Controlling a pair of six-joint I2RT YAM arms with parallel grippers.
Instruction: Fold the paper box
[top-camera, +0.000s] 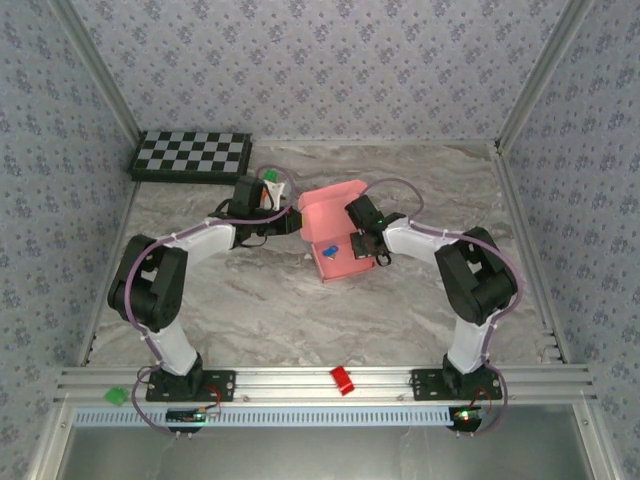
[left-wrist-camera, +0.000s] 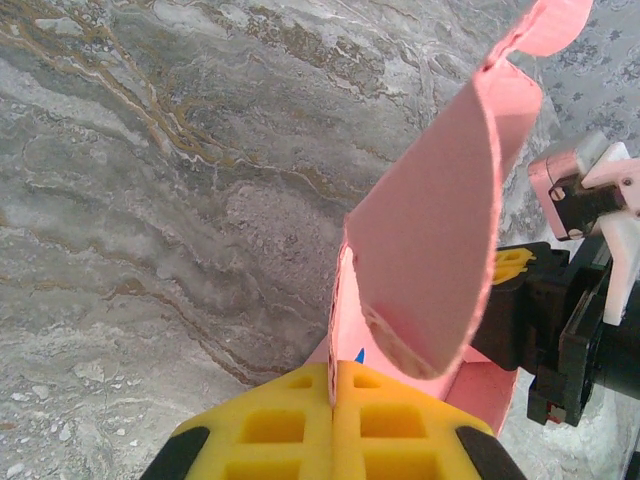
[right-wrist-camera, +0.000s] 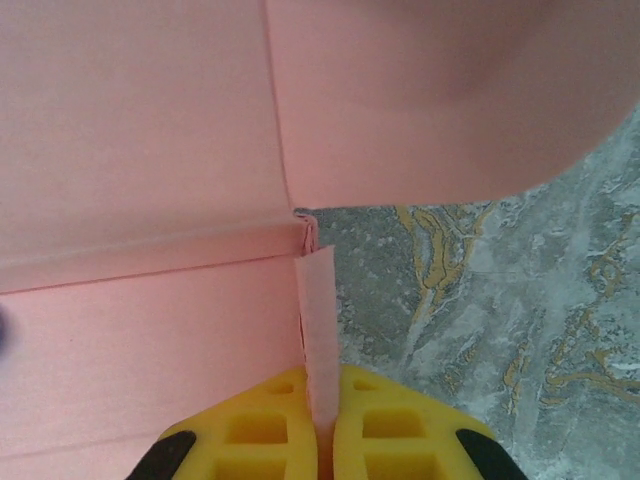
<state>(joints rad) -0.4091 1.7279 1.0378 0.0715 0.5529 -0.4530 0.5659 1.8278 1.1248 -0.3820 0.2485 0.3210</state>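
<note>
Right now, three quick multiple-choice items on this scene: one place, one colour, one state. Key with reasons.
1. The checkerboard sits: A) far left corner of the table B) near right corner C) near rail
2. Colour of the pads: A) blue B) yellow C) white
3. The right gripper is: A) open B) shut on a paper box flap C) shut, empty
Key: 1A, it lies far and left in the top view. 2B, yellow in both wrist views. 3B, pads pinch a pink flap.
</note>
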